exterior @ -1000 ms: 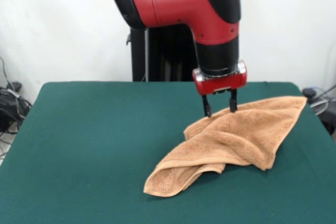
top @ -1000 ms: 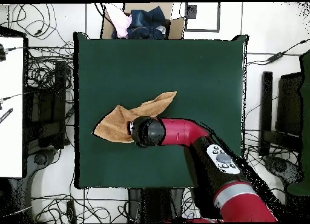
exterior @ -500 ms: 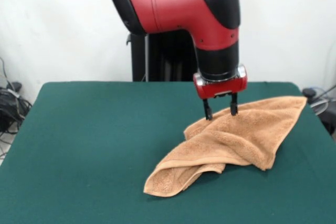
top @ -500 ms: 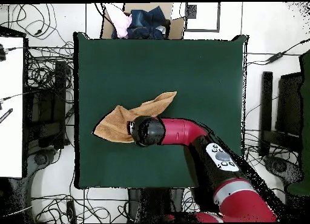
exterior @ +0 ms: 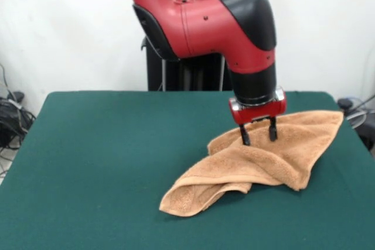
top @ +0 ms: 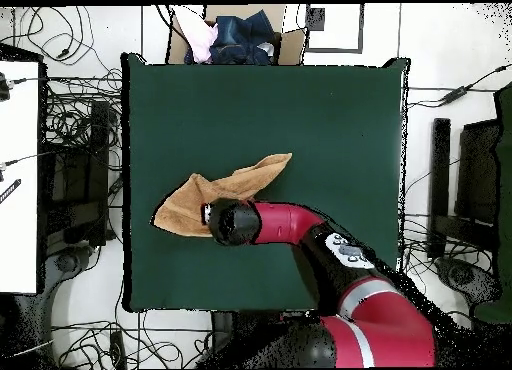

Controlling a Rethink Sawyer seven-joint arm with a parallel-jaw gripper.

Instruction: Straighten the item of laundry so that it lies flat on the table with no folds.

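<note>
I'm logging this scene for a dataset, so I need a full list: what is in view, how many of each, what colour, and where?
towel: one, tan, crumpled with folds, on the table's right part in the front view, one corner reaching toward the right edge.
table: one, dark green top, fills the middle of both views.
box of clothes: one, brown with dark and pink cloth inside, beyond the table's top edge in the overhead view.
cables: many, black, on the floor around the table.
arm: one, red and black, reaching down over the towel.
tool: one, black fingers, open, tips at the towel's upper surface.
</note>
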